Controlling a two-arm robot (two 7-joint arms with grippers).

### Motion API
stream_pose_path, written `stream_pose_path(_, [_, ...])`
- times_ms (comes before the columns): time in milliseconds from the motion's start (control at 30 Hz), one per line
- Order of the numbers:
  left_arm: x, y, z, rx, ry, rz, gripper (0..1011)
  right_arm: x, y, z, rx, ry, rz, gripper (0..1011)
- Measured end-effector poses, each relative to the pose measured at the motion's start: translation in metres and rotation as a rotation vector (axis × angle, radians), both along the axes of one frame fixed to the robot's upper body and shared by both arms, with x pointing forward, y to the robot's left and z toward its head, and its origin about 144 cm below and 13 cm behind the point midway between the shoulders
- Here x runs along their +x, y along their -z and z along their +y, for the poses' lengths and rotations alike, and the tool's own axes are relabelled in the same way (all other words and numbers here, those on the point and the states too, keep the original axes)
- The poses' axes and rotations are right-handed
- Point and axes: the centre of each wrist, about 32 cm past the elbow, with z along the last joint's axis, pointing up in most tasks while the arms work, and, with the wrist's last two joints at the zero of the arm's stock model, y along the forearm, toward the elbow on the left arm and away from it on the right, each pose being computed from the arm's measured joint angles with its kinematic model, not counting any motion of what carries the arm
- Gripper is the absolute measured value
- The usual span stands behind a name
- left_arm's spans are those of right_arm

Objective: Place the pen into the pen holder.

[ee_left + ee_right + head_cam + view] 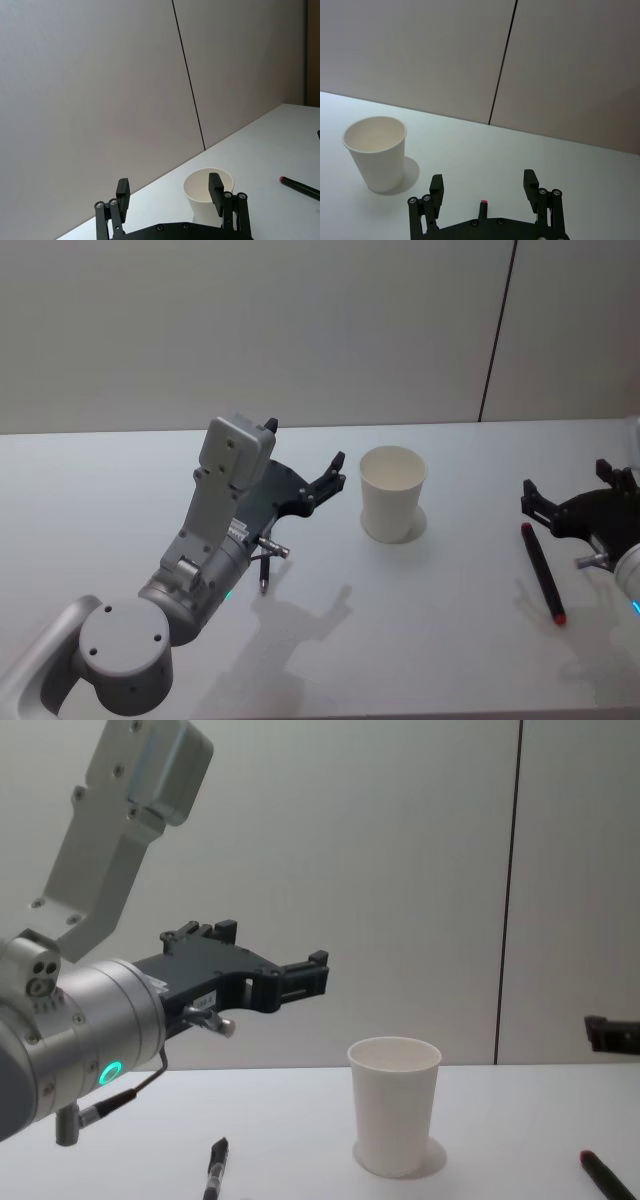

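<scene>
Pen holder point(392, 495): upright at frame centre, nothing visible inside.
Red-tipped pen point(542, 572): flat on table point(440, 640), lower right, well apart from holder.
Black pen point(264, 575): flat, lower left of centre.
Left gripper point(303, 447): spread wide, empty, raised left of holder.
Right gripper point(566, 480): spread, empty, right edge, just beside red-tipped pen.
Progress: none judged; grasp, carry and drop all outstanding.

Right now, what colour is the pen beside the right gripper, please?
The pen is dark with red ends, clearest in the head view.
</scene>
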Motion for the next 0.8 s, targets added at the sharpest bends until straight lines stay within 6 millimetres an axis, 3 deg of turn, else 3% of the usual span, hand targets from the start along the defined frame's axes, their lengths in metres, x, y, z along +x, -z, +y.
stream_pose_path(800, [0.000,0.000,0.000,0.000,0.000,0.000,999,0.023,-0.006,-0.017,-0.125,0.090,0.172,1002])
